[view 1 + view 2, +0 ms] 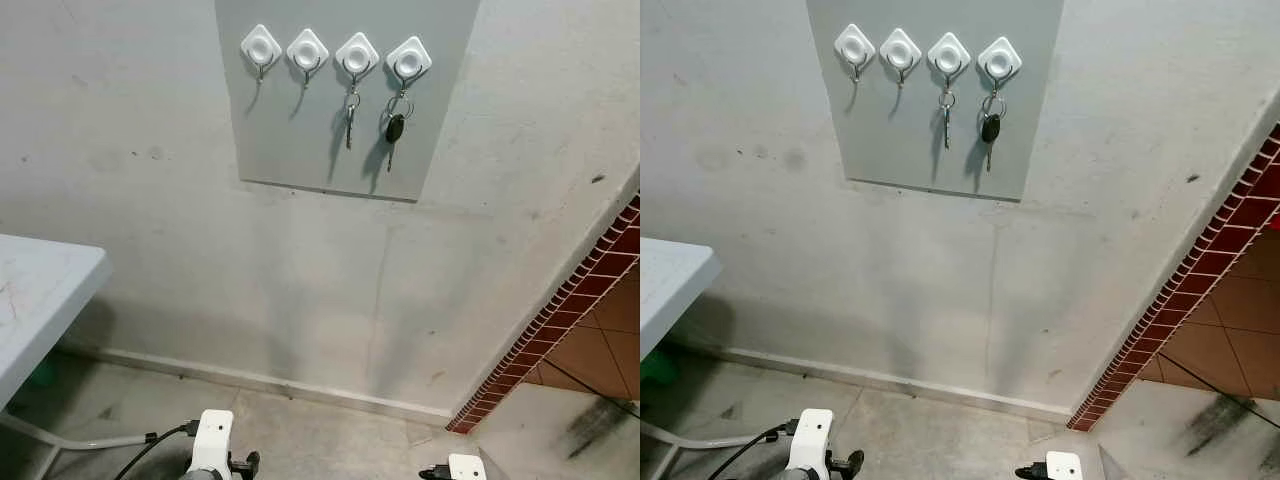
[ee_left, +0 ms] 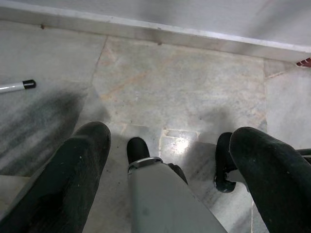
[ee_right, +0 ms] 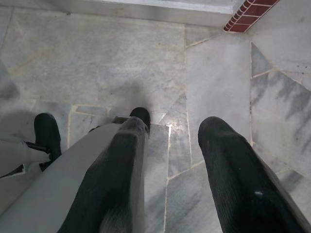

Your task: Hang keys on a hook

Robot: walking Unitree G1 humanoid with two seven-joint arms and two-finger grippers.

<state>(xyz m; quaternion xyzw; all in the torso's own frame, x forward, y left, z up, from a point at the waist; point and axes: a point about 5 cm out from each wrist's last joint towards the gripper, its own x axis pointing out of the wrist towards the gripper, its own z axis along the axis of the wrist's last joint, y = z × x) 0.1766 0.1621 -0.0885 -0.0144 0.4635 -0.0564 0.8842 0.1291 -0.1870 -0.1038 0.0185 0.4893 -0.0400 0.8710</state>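
At the top of the frame I see a grey board (image 1: pixel 300 130) on the wall with four white hooks (image 1: pixel 307 48). A black-headed key (image 1: pixel 395 128) hangs from the rightmost hook, a plain silver key (image 1: pixel 350 118) from the one beside it. My left gripper (image 2: pixel 167 165) and right gripper (image 3: pixel 170 160) hang low over the marble floor (image 3: pixel 97 53), fingers spread apart, empty. A white table (image 1: pixel 40 290) sits at the left edge.
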